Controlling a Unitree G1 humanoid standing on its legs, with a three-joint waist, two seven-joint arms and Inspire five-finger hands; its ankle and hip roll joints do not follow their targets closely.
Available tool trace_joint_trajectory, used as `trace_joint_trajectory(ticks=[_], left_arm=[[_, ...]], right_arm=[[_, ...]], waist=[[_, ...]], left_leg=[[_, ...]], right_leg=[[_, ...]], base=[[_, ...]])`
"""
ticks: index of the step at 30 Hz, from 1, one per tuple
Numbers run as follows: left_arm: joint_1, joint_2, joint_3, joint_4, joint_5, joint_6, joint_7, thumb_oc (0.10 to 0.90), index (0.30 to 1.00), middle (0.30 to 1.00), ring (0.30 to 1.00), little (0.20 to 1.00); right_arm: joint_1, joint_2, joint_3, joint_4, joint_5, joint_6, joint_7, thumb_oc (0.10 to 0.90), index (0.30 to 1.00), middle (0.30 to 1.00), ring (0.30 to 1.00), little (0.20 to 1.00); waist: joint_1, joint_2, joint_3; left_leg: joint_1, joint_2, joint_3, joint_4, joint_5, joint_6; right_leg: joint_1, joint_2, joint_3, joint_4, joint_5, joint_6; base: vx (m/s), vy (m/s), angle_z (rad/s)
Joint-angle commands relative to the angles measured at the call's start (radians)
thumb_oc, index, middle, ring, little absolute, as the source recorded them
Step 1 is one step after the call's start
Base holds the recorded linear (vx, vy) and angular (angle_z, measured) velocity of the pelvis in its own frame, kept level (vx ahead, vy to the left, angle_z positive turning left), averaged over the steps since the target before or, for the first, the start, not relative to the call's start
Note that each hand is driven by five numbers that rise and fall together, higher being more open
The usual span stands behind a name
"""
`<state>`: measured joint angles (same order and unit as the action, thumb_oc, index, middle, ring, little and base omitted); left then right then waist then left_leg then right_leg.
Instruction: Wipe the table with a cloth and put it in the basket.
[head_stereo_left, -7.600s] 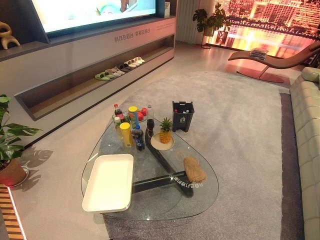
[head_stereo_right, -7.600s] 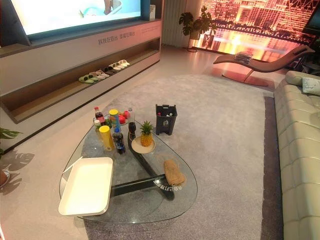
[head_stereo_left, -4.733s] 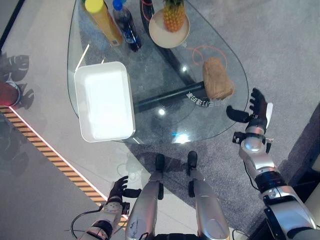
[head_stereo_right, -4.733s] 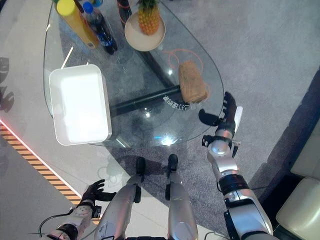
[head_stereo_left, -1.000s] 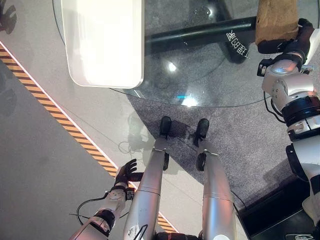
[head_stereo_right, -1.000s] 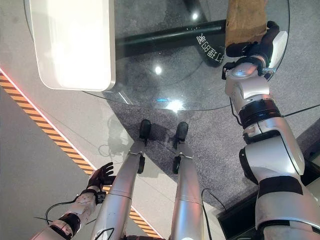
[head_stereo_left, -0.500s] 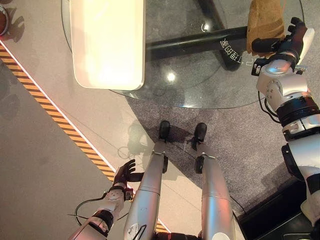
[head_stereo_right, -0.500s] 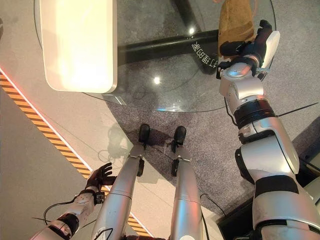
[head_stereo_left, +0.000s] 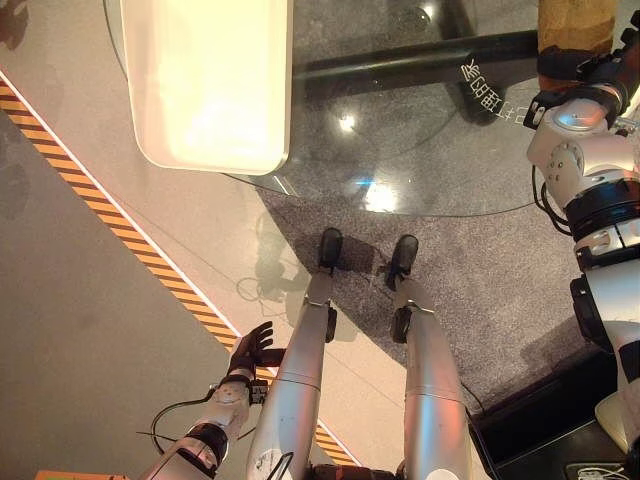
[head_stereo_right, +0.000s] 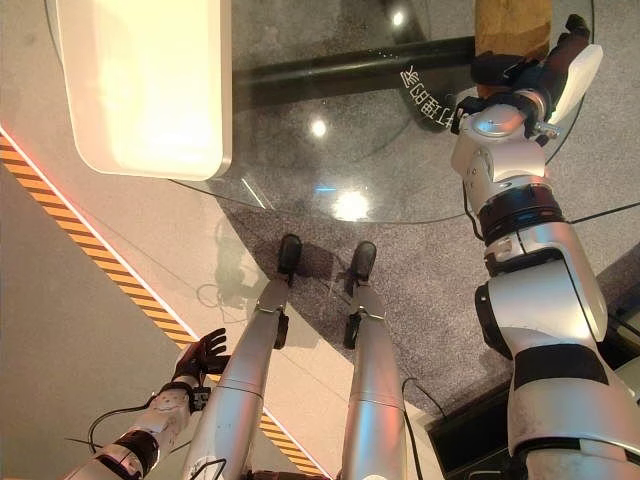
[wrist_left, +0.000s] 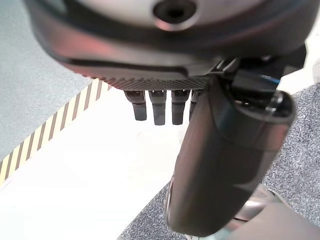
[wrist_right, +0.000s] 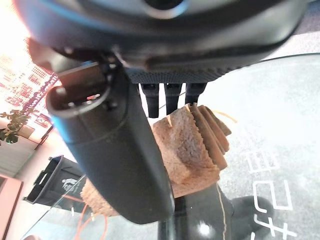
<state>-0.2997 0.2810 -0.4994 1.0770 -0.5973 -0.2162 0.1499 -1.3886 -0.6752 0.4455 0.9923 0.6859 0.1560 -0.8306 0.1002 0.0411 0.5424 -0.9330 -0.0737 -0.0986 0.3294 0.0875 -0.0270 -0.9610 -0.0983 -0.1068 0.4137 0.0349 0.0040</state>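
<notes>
Compared with half a second ago, the right hand (head_stereo_right: 540, 72) is seen further over the folded brown cloth (head_stereo_right: 512, 28), though the whole head view has shifted too, so part of that change is the camera's.

A rounded glass tabletop (head_stereo_left: 420, 170) is seen from above, over grey carpet (head_stereo_left: 480, 290). On the robot's left part of it lies a long white tray (head_stereo_left: 205, 80). A dark table base (head_stereo_left: 400, 70) is seen through the glass.

At the right edge of the tabletop lies the cloth. In the right wrist view its folded layers (wrist_right: 192, 150) are seen past the straight fingers (wrist_right: 165, 100), with the thumb alongside and nothing yet pinched; the hand is spread over the cloth. A dark bin (wrist_right: 52, 182) is glimpsed beyond the glass.

The left hand (head_stereo_left: 255, 348) hangs low by the floor, well apart from the table, fingers loosely extended.

The step is judged to be the taking of the cloth before wiping. Because the cloth sits close to the glass edge, it could be pushed off onto the carpet by a sliding contact, or only its top layer could be caught, so that it unfolds when lifted.
</notes>
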Motion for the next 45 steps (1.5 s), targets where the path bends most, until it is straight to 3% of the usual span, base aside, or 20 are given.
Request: trace_joint_trajectory(ticks=[1,5,11,12,13,14,15,21,40,45], left_arm=[[0.123,0.000,-0.004,-0.016,-0.031,0.009,0.022,0.800,0.900,0.900,0.900,0.900],[0.120,-0.002,-0.005,-0.012,-0.031,0.009,0.018,0.800,0.900,0.900,0.900,0.900],[0.112,-0.002,-0.002,-0.010,-0.032,0.007,0.014,0.800,0.900,0.900,0.900,0.900],[0.110,0.000,-0.001,-0.012,-0.033,0.009,0.014,0.800,0.900,0.900,0.900,0.900],[0.110,0.001,-0.002,-0.014,-0.036,0.008,0.014,0.800,0.900,0.900,0.900,0.900],[0.111,0.002,-0.004,-0.015,-0.040,0.006,0.014,0.800,0.900,0.900,0.900,0.900],[0.113,0.005,-0.003,-0.017,-0.041,0.004,0.010,0.800,0.900,0.900,0.900,0.900],[0.118,0.016,0.001,-0.019,-0.045,0.001,-0.005,0.800,0.900,0.900,0.900,0.900],[0.128,0.008,0.004,-0.015,-0.054,-0.013,-0.012,0.800,0.900,0.900,0.900,0.900],[0.132,0.005,0.003,-0.008,-0.051,-0.022,-0.022,0.800,0.900,0.900,0.900,0.900]], right_arm=[[-0.075,-0.085,0.064,-0.031,-0.025,-0.025,-0.012,0.800,0.900,0.900,0.900,0.900],[-0.081,-0.090,0.081,-0.003,-0.054,0.044,-0.021,0.800,0.900,0.900,0.900,0.900],[-0.093,-0.089,0.120,0.026,-0.086,0.152,0.086,0.800,0.900,0.900,0.900,0.900],[-0.096,-0.090,0.128,0.024,-0.077,0.160,0.112,0.762,0.867,0.867,0.867,0.862],[-0.096,-0.091,0.134,0.020,-0.078,0.168,0.125,0.644,0.766,0.766,0.766,0.744],[-0.098,-0.091,0.141,0.018,-0.087,0.175,0.152,0.213,0.396,0.396,0.396,0.313],[-0.099,-0.093,0.149,0.018,-0.091,0.174,0.176,0.100,0.300,0.300,0.300,0.200],[-0.091,-0.092,0.149,0.012,-0.136,0.145,0.224,0.100,0.300,0.300,0.300,0.200],[-0.089,-0.101,0.101,0.049,-0.146,0.062,0.084,0.100,0.300,0.300,0.300,0.200],[-0.095,-0.107,0.104,0.067,-0.214,0.026,0.036,0.100,0.300,0.300,0.300,0.200]], waist=[[0.034,0.051,-0.022],[0.035,0.051,-0.022],[0.037,0.051,-0.022],[0.037,0.050,-0.022],[0.037,0.050,-0.022],[0.037,0.051,-0.022],[0.037,0.052,-0.022],[0.037,0.056,-0.022],[0.049,0.055,-0.022],[0.053,0.059,-0.022]], left_leg=[[-0.036,0.020,-0.004,0.007,0.009,0.025],[-0.039,0.020,-0.004,0.002,0.009,0.025],[-0.045,0.021,-0.008,-0.002,0.010,0.023],[-0.044,0.021,-0.008,-0.005,0.012,0.022],[-0.045,0.021,-0.008,-0.007,0.014,0.022],[-0.044,0.022,-0.008,-0.011,0.016,0.022],[-0.042,0.022,-0.008,-0.014,0.017,0.022],[-0.029,0.023,-0.004,-0.021,0.018,0.022],[-0.009,0.020,0.004,-0.021,0.006,0.030],[-0.013,0.015,0.006,-0.010,-0.002,0.036]], right_leg=[[0.007,0.022,-0.012,-0.062,0.024,-0.003],[0.003,0.020,-0.014,-0.067,0.027,-0.001],[-0.002,0.019,-0.016,-0.070,0.026,-0.002],[-0.002,0.020,-0.016,-0.072,0.027,-0.002],[-0.003,0.020,-0.016,-0.074,0.028,-0.002],[-0.003,0.021,-0.017,-0.076,0.029,-0.003],[-0.003,0.020,-0.017,-0.076,0.029,-0.003],[0.005,0.021,-0.018,-0.078,0.029,-0.001],[0.025,0.007,-0.037,-0.081,0.029,0.007],[0.025,-0.003,-0.037,-0.082,0.032,0.013]], base=[[0.00,0.000,0.00],[0.00,-0.001,0.01],[0.00,-0.002,0.01],[-0.01,-0.004,0.04],[-0.01,0.001,0.03],[-0.01,0.009,0.03],[-0.01,0.018,0.03],[0.00,0.003,0.01],[0.01,0.008,0.00],[0.03,0.065,0.05]])
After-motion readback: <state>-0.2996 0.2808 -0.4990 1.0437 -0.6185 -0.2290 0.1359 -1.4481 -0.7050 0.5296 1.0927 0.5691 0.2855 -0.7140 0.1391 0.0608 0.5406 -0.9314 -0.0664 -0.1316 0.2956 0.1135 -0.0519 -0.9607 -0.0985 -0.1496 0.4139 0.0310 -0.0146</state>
